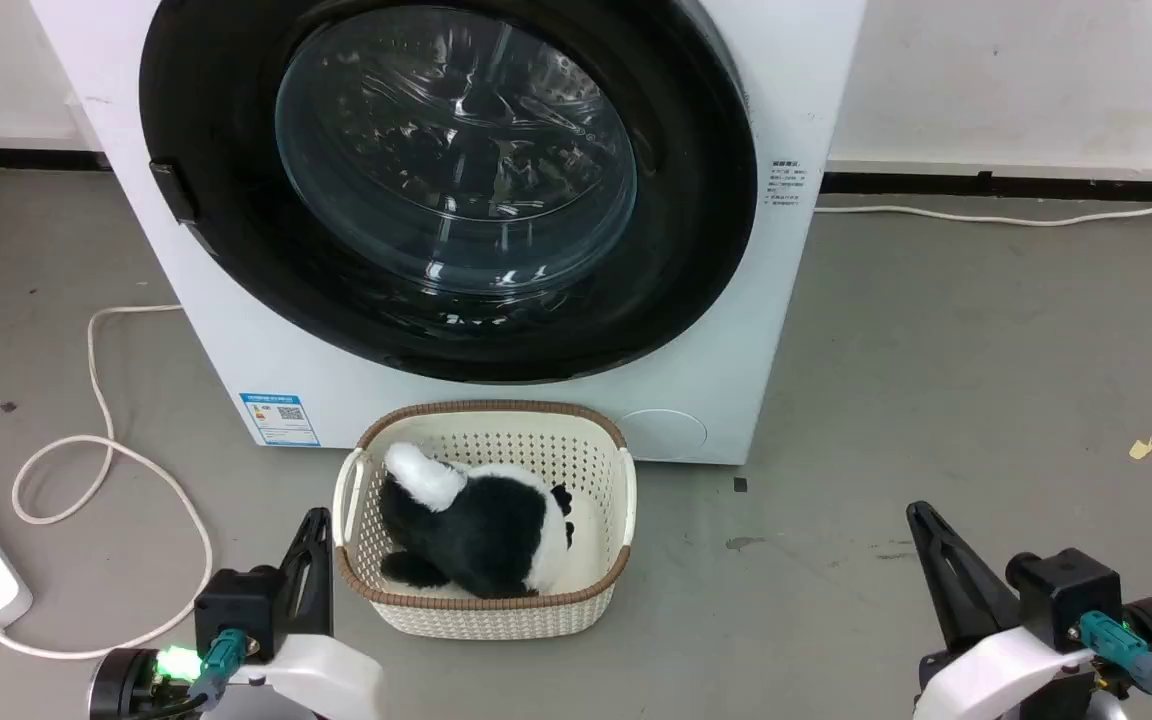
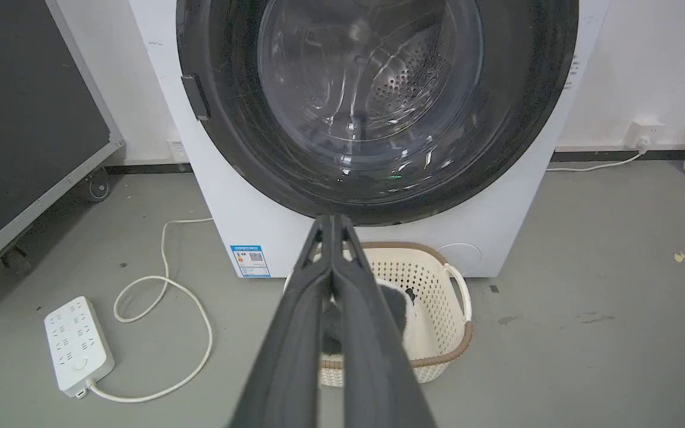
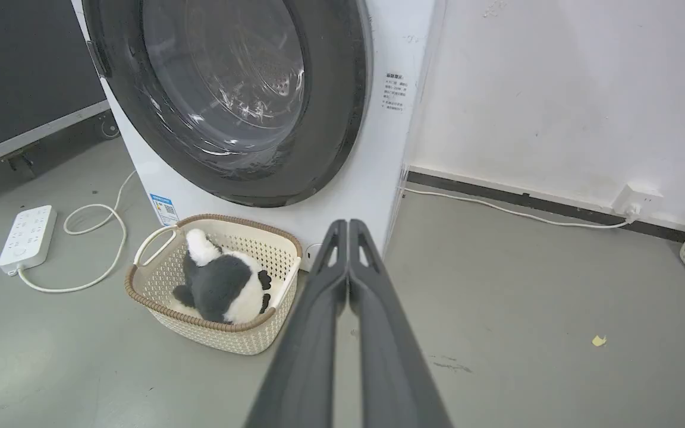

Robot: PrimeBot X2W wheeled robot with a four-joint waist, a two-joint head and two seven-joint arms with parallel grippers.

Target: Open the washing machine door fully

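Jaws together; top of washing machine door off-frame.

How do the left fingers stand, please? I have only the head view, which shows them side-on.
Observer: In the left wrist view the left fingers are pressed together, shut on nothing.
Operator: Thank you. And the other arm?
Observer: The right fingers are shut too, aimed at the washing machine, at its lower right front.
Operator: What stands left of the machine?
Observer: A black case on castors stands there.
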